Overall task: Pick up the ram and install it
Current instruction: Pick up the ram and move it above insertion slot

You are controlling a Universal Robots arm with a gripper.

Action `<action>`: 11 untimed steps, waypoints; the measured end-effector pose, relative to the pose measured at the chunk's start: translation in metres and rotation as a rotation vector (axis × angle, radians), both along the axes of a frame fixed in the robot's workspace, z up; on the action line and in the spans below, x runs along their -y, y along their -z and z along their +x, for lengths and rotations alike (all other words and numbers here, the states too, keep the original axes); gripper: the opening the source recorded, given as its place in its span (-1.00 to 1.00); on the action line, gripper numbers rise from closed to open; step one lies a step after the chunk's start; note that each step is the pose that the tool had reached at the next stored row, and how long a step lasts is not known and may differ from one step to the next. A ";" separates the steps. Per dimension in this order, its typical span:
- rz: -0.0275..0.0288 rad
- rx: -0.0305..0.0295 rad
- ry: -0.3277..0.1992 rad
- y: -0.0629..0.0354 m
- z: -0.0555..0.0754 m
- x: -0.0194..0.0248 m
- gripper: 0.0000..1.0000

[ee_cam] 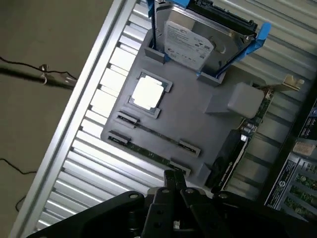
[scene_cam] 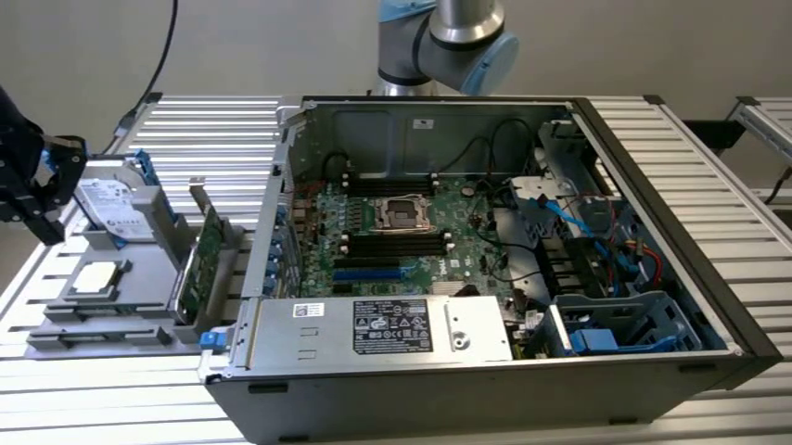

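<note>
**A:** As the exterior view runs from its left, what comes first?

**B:** The dark robot gripper, poised over the left end of a grey moulded tray. Its pincer is pressed together. It carries no ram.

**A:** Where is the ram?

**B:** In that tray. In the wrist view, the long, narrow green ram stick sits in a groove along the tray's outer edge. It is just beside the gripper, which is near the end towards the green card. Its long axis follows that edge.

**A:** What else does the tray hold?

**B:** A square silver processor chip, a silver hard drive with blue rails and a wider green card with a metal bracket.

**A:** And further right?

**B:** An open black computer case, well apart from the ram. It holds a green motherboard with black memory slots.
</note>
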State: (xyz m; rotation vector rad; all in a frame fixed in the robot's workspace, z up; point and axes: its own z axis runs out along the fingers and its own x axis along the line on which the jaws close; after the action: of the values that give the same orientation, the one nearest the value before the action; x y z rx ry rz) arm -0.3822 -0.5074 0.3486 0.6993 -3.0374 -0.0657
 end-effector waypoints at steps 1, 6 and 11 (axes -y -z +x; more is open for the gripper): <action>0.0004 0.0000 -0.018 0.0005 0.000 0.0000 -0.79; 0.0054 0.0000 -0.109 0.0031 0.000 0.0000 -0.79; 0.0094 -0.0001 -0.201 0.0051 0.000 0.0000 -0.79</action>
State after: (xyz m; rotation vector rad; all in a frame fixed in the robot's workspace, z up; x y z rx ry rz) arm -0.3822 -0.5073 0.3434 0.9995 -2.9498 -0.0759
